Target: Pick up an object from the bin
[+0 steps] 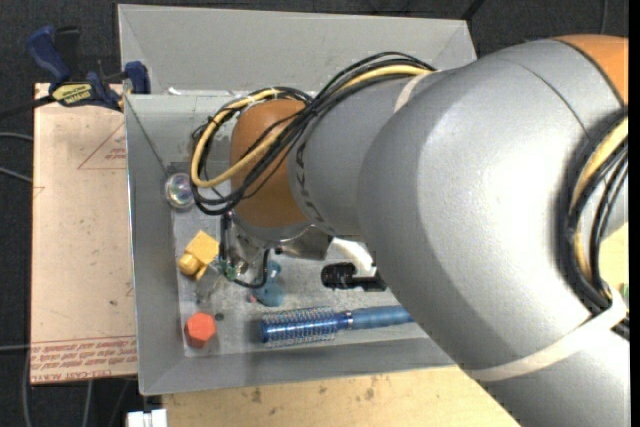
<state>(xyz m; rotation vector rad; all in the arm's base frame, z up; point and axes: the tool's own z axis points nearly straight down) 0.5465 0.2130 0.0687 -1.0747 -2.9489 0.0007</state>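
My gripper (240, 267) hangs low in the left part of the bin (150, 215), between a yellow block (197, 253) and a small blue piece (268, 294). My orange wrist cover (265, 165) hides most of it, so I cannot tell whether it is released or clenched.

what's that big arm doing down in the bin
A robot arm reaches from the right into a grey metal bin of small loose things. Its gripper is low on the left side of the bin floor, beside a yellow block and a small teal piece. A blue hairbrush and a red round thing lie along the near wall. Whether it has hold of anything can't be told.
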